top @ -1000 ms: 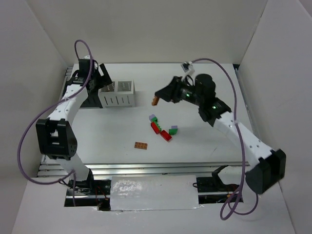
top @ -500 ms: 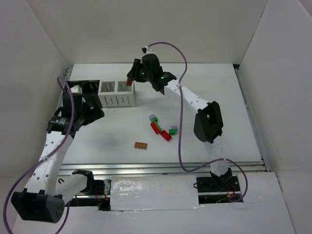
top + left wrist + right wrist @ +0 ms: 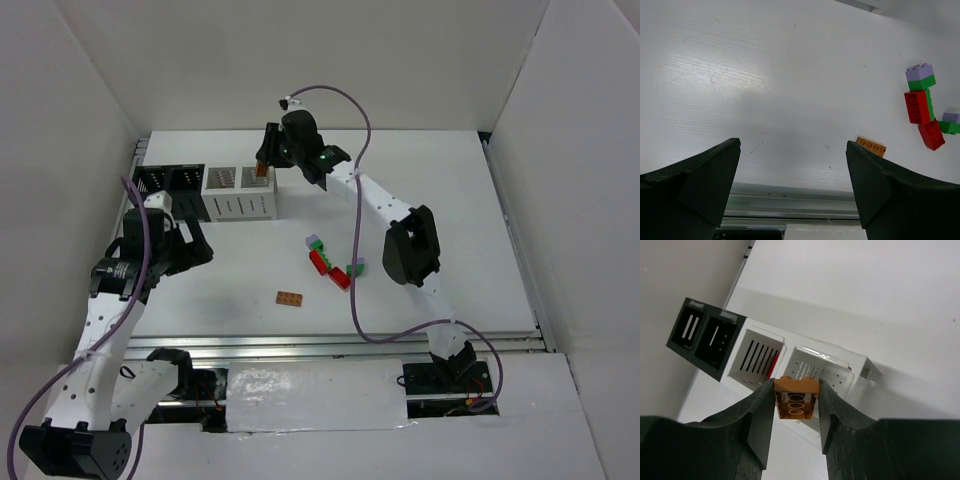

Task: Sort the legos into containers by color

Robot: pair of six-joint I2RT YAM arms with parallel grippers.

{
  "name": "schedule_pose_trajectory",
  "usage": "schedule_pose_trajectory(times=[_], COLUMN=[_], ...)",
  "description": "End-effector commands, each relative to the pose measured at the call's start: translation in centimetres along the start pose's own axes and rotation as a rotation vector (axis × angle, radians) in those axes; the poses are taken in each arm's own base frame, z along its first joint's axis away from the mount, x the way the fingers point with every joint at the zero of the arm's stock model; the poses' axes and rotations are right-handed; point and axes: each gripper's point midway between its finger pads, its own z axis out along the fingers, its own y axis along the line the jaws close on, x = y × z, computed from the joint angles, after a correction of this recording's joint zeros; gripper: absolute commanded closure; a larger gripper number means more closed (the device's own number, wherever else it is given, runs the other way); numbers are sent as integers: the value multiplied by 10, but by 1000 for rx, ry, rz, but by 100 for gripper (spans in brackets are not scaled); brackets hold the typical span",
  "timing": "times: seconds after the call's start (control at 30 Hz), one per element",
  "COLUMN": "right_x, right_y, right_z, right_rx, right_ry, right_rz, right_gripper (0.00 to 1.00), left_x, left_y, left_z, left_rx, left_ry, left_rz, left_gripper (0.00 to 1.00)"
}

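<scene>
Right gripper (image 3: 796, 390) pinches an orange brick (image 3: 796, 401) over the white bins (image 3: 240, 205); left gripper (image 3: 792, 150) gapes empty. I'd centre it above one compartment before releasing.

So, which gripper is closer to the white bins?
Right. The right gripper hangs just over the white bins, shut on an orange brick. The left gripper is open, off to their near-left side.

white table (image 3: 450, 200) | back-left: black bin (image 3: 165, 180), joined white bins (image 3: 240, 205) | centre: brick cluster (image 3: 330, 262), orange plate (image 3: 291, 298)
</scene>
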Motion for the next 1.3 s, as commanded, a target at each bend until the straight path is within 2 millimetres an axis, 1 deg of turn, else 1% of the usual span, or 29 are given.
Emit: schedule_pose_trajectory(times=[0.0, 0.03, 0.07, 0.1, 0.13, 0.17, 0.23, 0.27, 0.4, 0.43, 0.47, 0.57, 0.6, 0.63, 0.67, 0.7, 0.73, 0.77, 0.8, 0.83, 0.87, 0.9, 0.97, 1.0, 1.03, 1.07, 1.1, 1.17, 1.27], right_x=[-17, -16, -20, -20, -23, -24, -30, -30, -42, -43, -47, -48, -61, -52, -55, -59, -56, -58, -54, -47, -41, -33, -19, -21, -2, -3, 14, 22, 27], right_y=[22, 22, 27, 29, 32, 35, 37, 37, 34, 34, 35, 25, 25, 14, 3, -3, -12, -25, -42, -52, -63, -76, -90, -86, -99, -96, -105, -106, -104], right_z=[1, 2, 1, 1, 0, -1, -5, -8, -25, -36, -40, -57, -73, -80, -90, -104, -133, -148, -178, -194, -208, -234, -259, -282, -288, -305, -308, -321, -329], right_rx=[-67, -67, -80, -84, -89, -97, -99, -95, -78, -83, -90, -52, -41, -3, 49, 71, 98, 152, 195, 229, 258, 282, 312, 292, 318, 297, 316, 301, 271], right_ry=[-37, -34, -42, -43, -53, -54, -63, -62, -78, -74, -88, -72, -92, -69, -97, -118, -129, -154, -164, -151, -143, -146, -124, -149, -111, -130, -99, -99, -92], right_rz=[-37, -34, -35, -33, -34, -36, -36, -38, -31, -32, -36, -15, -1, 16, 46, 61, 76, 109, 134, 170, 186, 198, 194, 190, 181, 178, 177, 173, 156], right_gripper=[60, 55, 43, 34, 29, 18, 4, 0, 0, 0, 0, 0, 0, 0, 0, 0, 0, 0, 0, 0, 0, 0, 0, 0, 0, 0, 0, 0, 0], left_x=[-13, -12, -12, -12, -12, -12, -10, -9, -5, -2, -3, 1, 1, 1, 5, 3, 7, 13, 26, 34, 48, 57, 76, 88, 102, 108, 119, 129, 147], left_y=[-9, -9, -11, -12, -13, -13, -15, -15, -18, -18, -19, -23, -26, -35, -49, -61, -72, -91, -99, -107, -121, -126, -140, -142, -140, -140, -139, -139, -150], left_z=[-8, -7, -8, -7, -5, -5, -1, 0, 9, 12, 13, 22, 25, 27, 27, 33, 37, 30, 50, 55, 64, 67, 70, 78, 85, 87, 93, 98, 104], left_rx=[42, 42, 55, 64, 69, 68, 77, 76, 94, 94, 95, 106, 118, 150, 184, 193, 200, 219, 176, 168, 153, 146, 141, 116, 68, 52, 29, 18, 62], left_ry=[-34, -31, -24, -26, -26, -23, -5, 0, 27, 39, 40, 60, 69, 74, 83, 83, 97, 84, 165, 195, 240, 267, 306, 341, 376, 394, 428, 460, 499], left_rz=[61, 61, 68, 80, 83, 83, 88, 89, 86, 86, 80, 63, 64, 70, 95, 114, 148, 204, 242, 266, 310, 335, 375, 391, 400, 397, 394, 384, 403], left_gripper=[1, 1, 0, 0, 0, 1, 1, 1, 0, 0, 0, 1, 0, 1, 0, 0, 0, 1, 1, 0, 0, 0, 0, 0, 1, 0, 1, 0, 1])
